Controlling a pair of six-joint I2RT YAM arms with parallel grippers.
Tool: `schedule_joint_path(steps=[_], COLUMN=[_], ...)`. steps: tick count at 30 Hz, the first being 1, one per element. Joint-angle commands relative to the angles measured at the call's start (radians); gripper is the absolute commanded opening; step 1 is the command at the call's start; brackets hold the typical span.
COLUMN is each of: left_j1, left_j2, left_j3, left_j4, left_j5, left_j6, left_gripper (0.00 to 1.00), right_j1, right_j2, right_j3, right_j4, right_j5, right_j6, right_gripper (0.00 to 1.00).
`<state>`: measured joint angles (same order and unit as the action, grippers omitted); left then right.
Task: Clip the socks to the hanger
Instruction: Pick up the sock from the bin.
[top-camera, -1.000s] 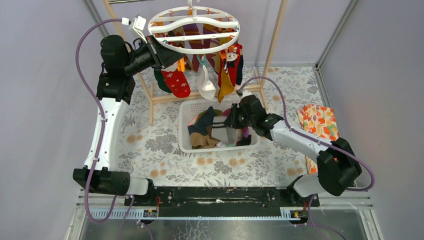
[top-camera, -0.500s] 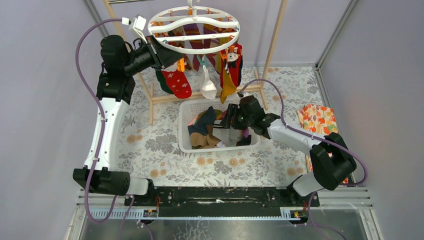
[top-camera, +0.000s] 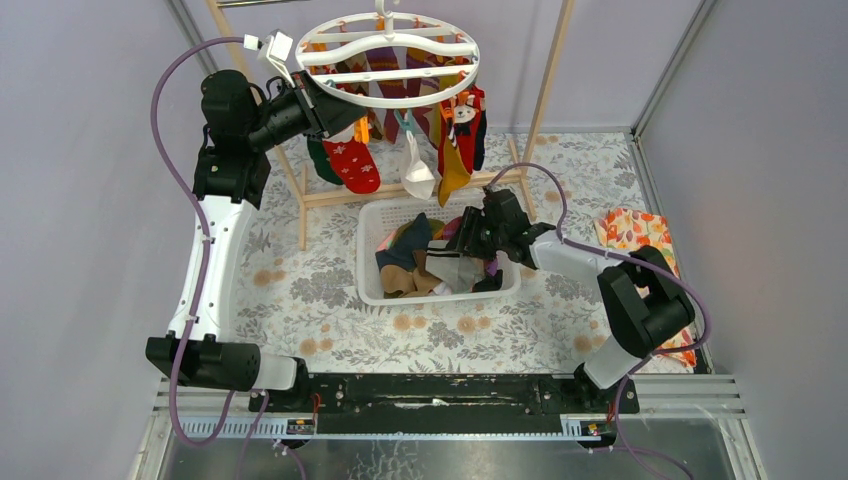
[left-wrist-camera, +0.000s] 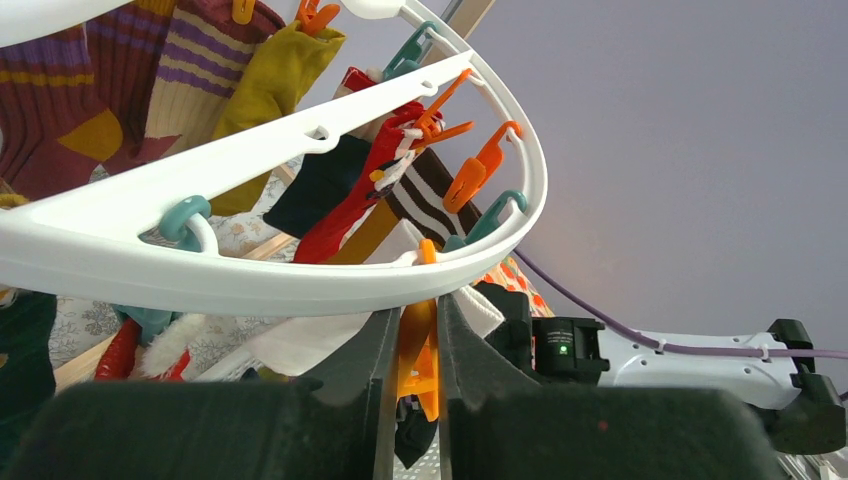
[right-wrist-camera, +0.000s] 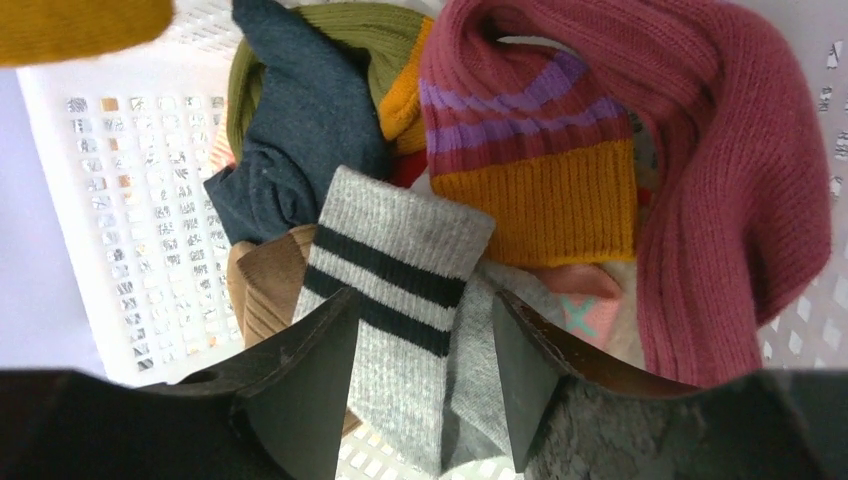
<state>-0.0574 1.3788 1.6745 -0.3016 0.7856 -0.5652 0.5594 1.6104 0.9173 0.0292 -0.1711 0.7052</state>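
The white ring hanger (top-camera: 390, 58) hangs at the back with several socks clipped under it, among them a red one (top-camera: 352, 162), a white one (top-camera: 415, 175) and a mustard one (top-camera: 452, 165). My left gripper (top-camera: 325, 108) is at the ring's left rim. In the left wrist view it (left-wrist-camera: 412, 330) is shut on an orange clip (left-wrist-camera: 418, 350) just under the rim (left-wrist-camera: 300, 285). My right gripper (top-camera: 464, 240) is low in the basket, open (right-wrist-camera: 420, 350). A grey sock with black stripes (right-wrist-camera: 400, 290) lies between its fingers, on the sock pile (top-camera: 415, 255).
The white slotted basket (top-camera: 368, 290) stands mid-table below the hanger. The wooden frame rack (top-camera: 545, 80) stands around the hanger. An orange floral cloth (top-camera: 640, 240) lies at the right, partly under my right arm. Maroon and navy socks (right-wrist-camera: 740, 190) fill the basket.
My right arm's elbow has swung in toward the basket while its gripper stayed over the sock pile. The hanging socks have swayed slightly. My left arm has not moved.
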Motion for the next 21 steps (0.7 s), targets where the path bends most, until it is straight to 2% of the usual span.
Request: schedule_joint_path(steps=[1, 17, 19, 21], left_j1=[-0.004, -0.004, -0.004, -0.004], left_j2=[-0.006, -0.009, -0.009, -0.009], left_j3=[0.011, 0.005, 0.005, 0.006], left_j4=[0.001, 0.001, 0.001, 0.002], left_j5=[0.025, 0.032, 0.033, 0.033], left_j6=[0.025, 0.030, 0.028, 0.028], left_gripper=[0.07, 0.07, 0.07, 0.07], right_j1=[-0.019, -0.052, -0.061, -0.069], right_j2=[0.038, 0.133, 0.134, 0.128], right_j3=[0.023, 0.036, 0.027, 0.012], right_j4=[0.095, 0.259, 0.284, 0.311], right_j5=[-0.056, -0.135, -0.151, -0.168], right_j6=[0.047, 0.098, 0.115, 0.134], right_gripper=[0.57, 0.52, 0.48, 0.37])
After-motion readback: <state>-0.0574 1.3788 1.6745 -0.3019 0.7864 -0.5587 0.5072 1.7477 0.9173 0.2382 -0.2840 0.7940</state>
